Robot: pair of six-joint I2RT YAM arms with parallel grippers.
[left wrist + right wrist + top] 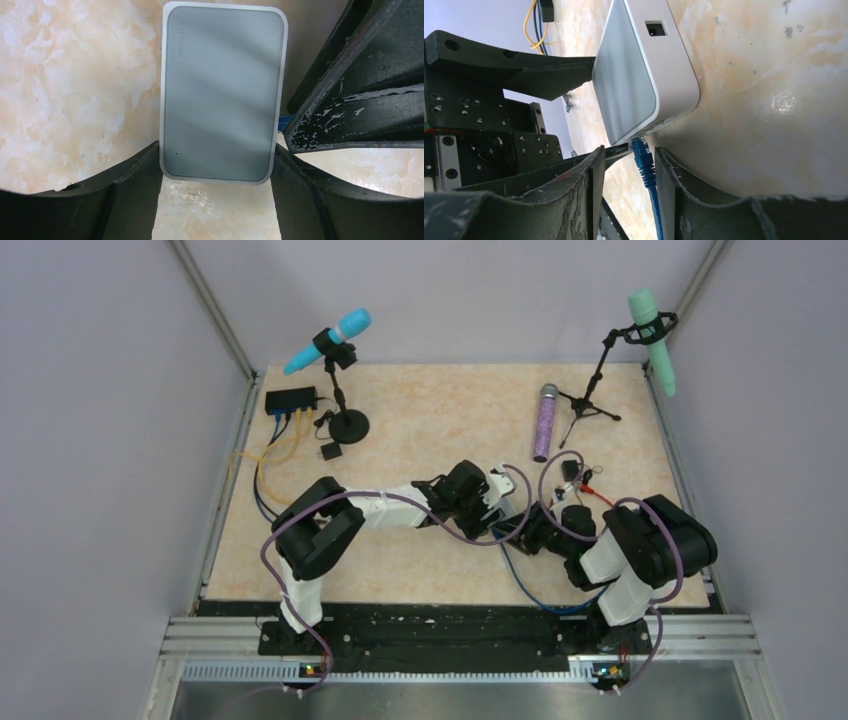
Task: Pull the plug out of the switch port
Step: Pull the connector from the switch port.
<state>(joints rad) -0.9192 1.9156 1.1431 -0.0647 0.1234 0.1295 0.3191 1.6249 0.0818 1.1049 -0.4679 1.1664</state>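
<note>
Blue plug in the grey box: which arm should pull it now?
Right. The right pincer straddles the blue plug, one finger each side, not yet shut; the left pincer holds the grey box by its sides, bracing it.

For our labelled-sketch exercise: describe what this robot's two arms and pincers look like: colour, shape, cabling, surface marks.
Both the left arm and the right arm have chunky black joint housings alternating with white links, and a purple cable loops along each. The left pincer and the right pincer each have two matte black fingers; the right's are flecked with pale scuffs.
</note>
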